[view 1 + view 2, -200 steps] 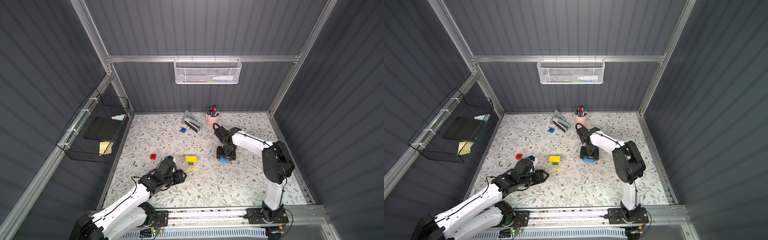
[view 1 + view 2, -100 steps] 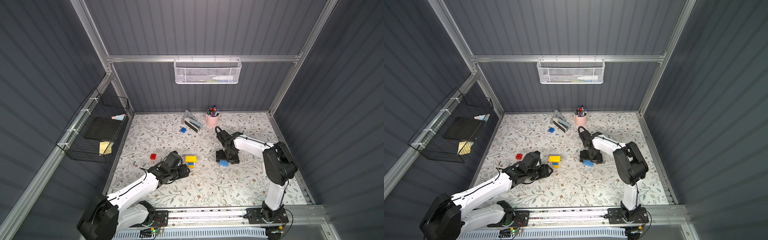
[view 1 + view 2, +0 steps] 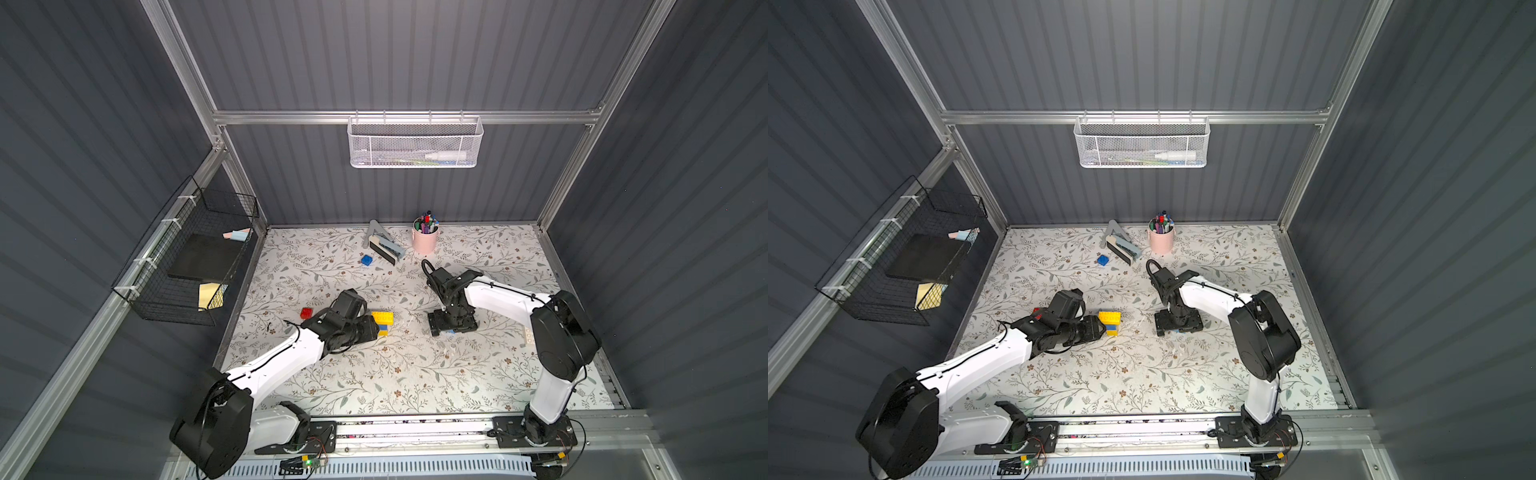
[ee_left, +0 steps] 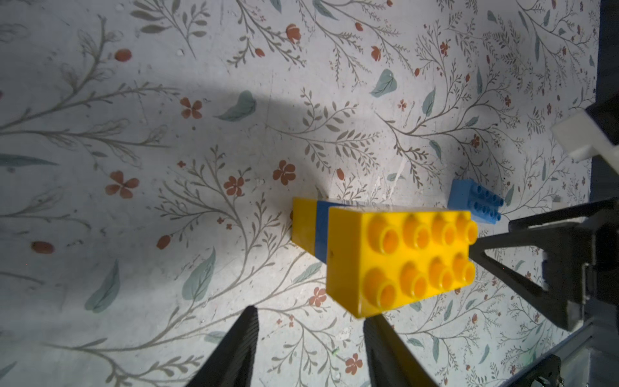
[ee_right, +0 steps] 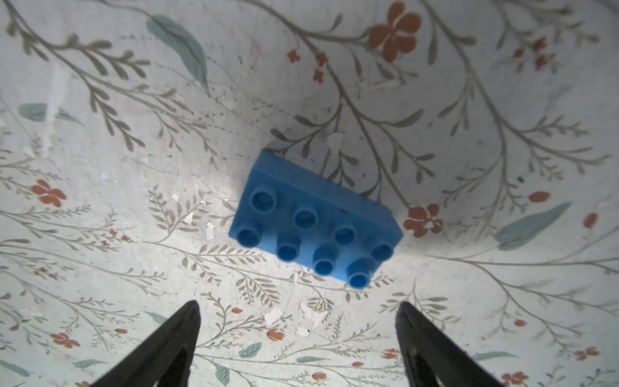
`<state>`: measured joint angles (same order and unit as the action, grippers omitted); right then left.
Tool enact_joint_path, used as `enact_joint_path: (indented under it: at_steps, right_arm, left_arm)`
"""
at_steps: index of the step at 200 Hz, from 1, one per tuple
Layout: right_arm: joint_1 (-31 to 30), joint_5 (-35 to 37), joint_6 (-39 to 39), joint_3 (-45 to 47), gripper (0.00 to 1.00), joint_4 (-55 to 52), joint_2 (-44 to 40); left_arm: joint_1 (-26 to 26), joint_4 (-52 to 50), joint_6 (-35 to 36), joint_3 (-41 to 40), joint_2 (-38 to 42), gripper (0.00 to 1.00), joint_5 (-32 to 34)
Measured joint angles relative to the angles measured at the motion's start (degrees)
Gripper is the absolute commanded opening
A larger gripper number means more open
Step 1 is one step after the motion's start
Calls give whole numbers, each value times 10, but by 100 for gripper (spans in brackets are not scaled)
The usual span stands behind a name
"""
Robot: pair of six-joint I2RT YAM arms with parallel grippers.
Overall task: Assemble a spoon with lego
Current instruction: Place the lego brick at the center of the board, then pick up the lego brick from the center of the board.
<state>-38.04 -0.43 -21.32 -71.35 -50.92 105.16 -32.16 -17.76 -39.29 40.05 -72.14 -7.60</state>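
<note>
Both top views are showing you a red brick (image 3: 306,312) lying left on the worktop (image 3: 415,374). Your left tool (image 4: 311,315) is standing partly open, holding nothing, its tips right beside the yellow-and-blue stack (image 4: 395,258) sitting mid-worktop; touching or not, you cannot tell. Further right, your right tool (image 5: 298,304) is hanging wide open over a light blue brick (image 5: 315,224) resting on the worktop, gripping nothing.

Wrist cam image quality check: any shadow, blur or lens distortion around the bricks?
Left wrist view: a broad soft shadow crosses the mat beside the yellow-and-blue stack, whose studs are sharp and bright. Right wrist view: the light blue brick is slightly soft, with shadow beside it; the mat's print bows toward the frame edges, a wide-angle effect. Both top views: even light, no glare.
</note>
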Motion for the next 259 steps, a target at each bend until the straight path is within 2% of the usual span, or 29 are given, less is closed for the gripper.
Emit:
enact_joint_path:
  at_steps: [76, 135, 165, 203, 259]
  right_arm:
    - [0, 58, 49, -47, 90, -26, 34]
    - [0, 52, 95, -76, 87, -27, 63]
    - [0, 52, 115, -79, 87, -28, 84]
    - [0, 61, 130, -86, 86, -29, 96]
    - [12, 65, 140, -86, 77, -23, 96]
  left_arm:
    - [22, -4, 30, 28, -35, 54, 0]
    - [23, -4, 44, 34, -39, 56, -2]
    - [23, -4, 53, 28, -28, 61, -11]
    - [23, -11, 54, -1, 24, 71, -20]
    - [23, -43, 42, -12, 108, 83, -28]
